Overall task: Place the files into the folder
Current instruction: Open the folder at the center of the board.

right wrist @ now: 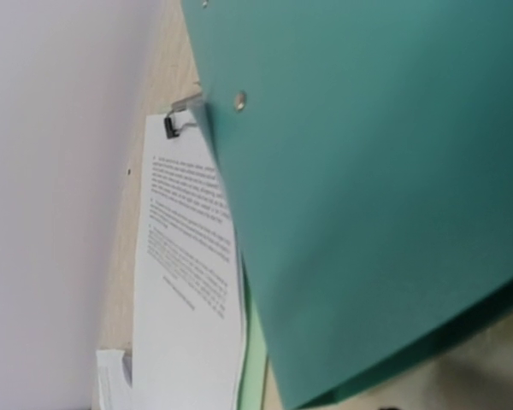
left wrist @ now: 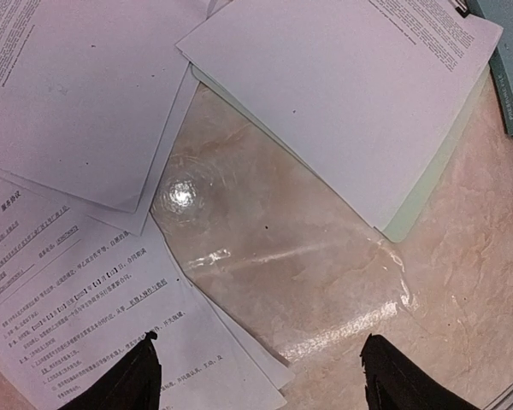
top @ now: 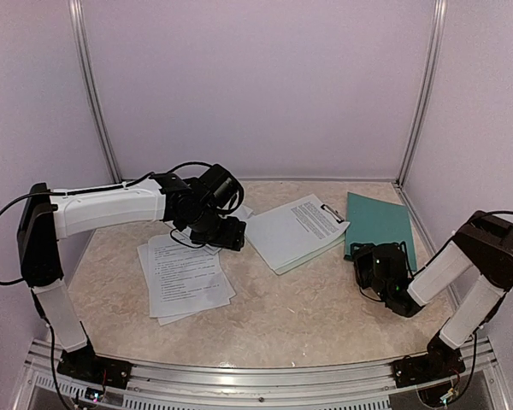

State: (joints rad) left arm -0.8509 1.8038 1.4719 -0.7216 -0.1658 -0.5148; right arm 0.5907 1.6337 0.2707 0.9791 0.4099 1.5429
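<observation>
Files, light and floppy, we'd pinch at an edge; left pincer released, right pincer we cannot tell.

Soft, even light is spread across the top view, with a lilac cast laid over the walls. The corner posts are bowed by the wide lens. A faint shadow is thrown under the left arm onto the files. At the left wrist, a hard white glare spot is caught on the marble surface, with pale streaks running across it, and the print is held sharp. At the right wrist, everything is softened: the folder is blurred, the text on the clipped sheet is smeared, and dark shadow is pooled beneath the folder's lower edge.
</observation>
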